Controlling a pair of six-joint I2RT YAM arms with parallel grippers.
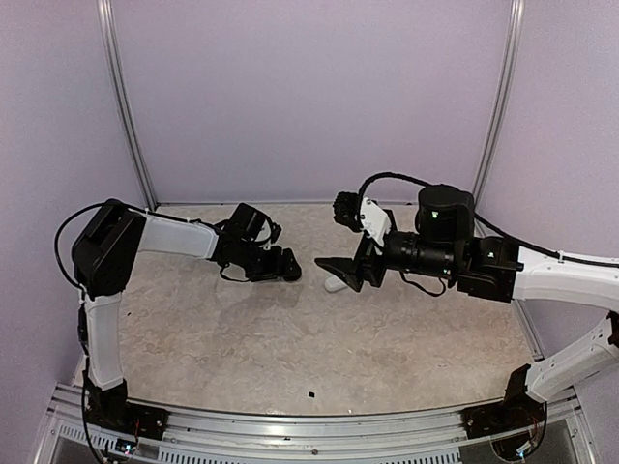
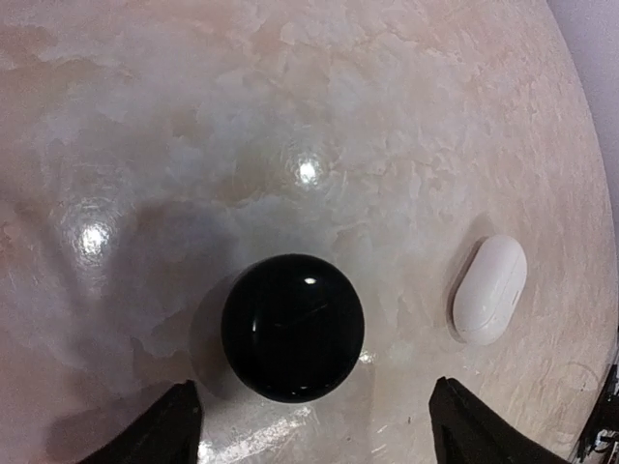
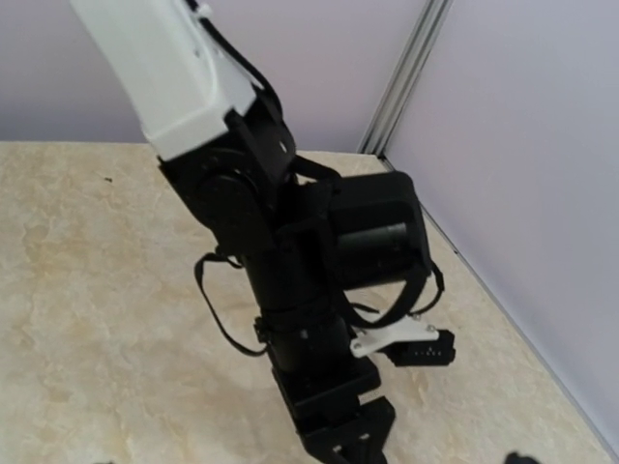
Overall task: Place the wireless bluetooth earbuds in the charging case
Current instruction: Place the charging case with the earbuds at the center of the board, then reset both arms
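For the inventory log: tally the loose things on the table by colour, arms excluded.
White: 1, the charging case.
Black: 3, the round disc and two tiny bits.
Total: 4.

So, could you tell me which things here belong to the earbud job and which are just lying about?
Job: charging case, lid shut; no earbuds in view.
Lying about: black round disc; two tiny black specks.
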